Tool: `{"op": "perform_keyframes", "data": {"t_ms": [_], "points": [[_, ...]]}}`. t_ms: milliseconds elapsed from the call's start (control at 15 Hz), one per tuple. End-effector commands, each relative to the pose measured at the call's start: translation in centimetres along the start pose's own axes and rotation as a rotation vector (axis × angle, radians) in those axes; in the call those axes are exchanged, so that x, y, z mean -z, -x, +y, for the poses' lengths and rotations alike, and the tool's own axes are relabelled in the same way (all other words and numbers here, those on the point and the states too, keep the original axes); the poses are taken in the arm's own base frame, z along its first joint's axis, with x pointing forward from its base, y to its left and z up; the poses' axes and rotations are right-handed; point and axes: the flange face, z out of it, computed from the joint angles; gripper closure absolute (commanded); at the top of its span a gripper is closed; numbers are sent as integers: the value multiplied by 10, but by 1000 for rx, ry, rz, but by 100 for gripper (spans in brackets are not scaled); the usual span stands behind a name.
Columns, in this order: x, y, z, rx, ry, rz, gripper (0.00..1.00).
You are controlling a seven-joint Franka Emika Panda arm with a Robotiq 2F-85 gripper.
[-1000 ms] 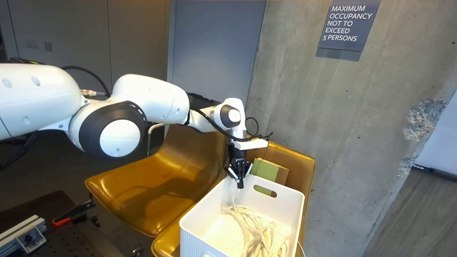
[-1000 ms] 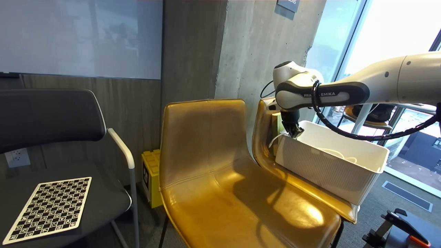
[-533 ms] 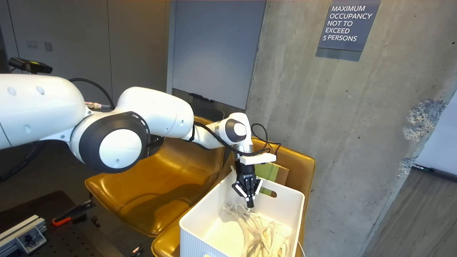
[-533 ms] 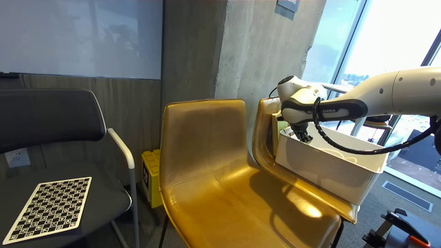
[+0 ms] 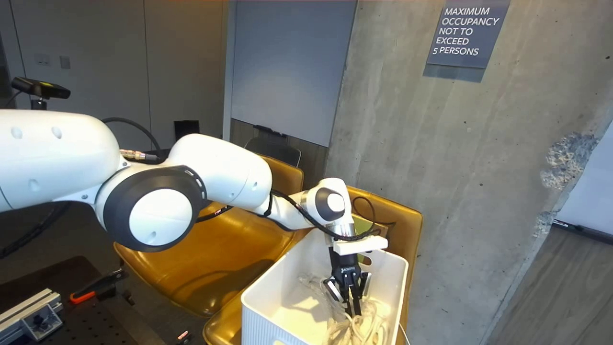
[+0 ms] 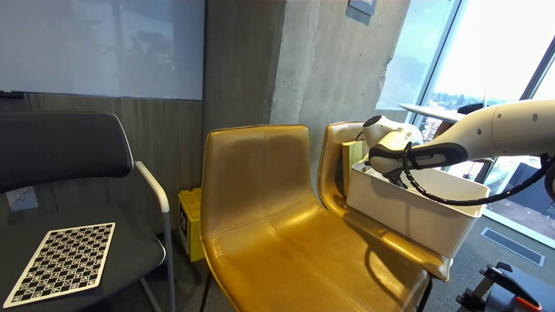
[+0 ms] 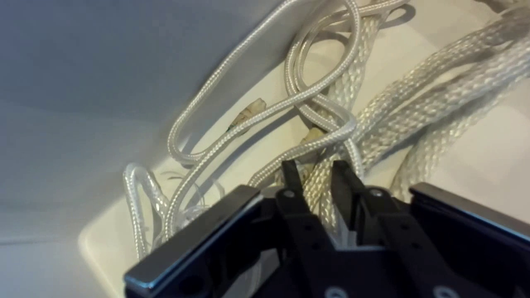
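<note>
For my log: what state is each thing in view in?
Thick rope: bundled loosely.
Thin cord: in loops, partly over the thick rope.
Gripper: pointing down, jaws slightly parted, thick rope showing between; gripping or not, unclear.
White bin: upright, open-topped, on a tan chair.
Green panel: standing between bin and chair back.
Checkered board: lying flat on a black chair.
Sign: wall-mounted.

In an exterior view, the camera looks down past the arm [image 5: 215, 163] and an edge of the table [image 5: 100, 330], into the white box [image 5: 287, 278], facing the concrete wall [image 5: 431, 158]. In an exterior view, a shallower line crosses a gold chair [image 6: 277, 260] to the box's ribbed side, a corner of the table at lower right. Both share arm, chair and box. The wrist view looks along the gripper [image 7: 315, 169], close over the ropes [image 7: 439, 95].
</note>
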Motion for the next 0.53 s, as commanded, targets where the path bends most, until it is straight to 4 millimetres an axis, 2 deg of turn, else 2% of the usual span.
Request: {"op": "perform_keyframes", "data": {"t_ms": [0,333,400,467], "points": [[-4,16,5,-74,-72,128,42],[32,52,18,-160,-175,332,6],[43,60,22,-185,-182,376,1],[53,69,25,-208,-190,419,0]]}}
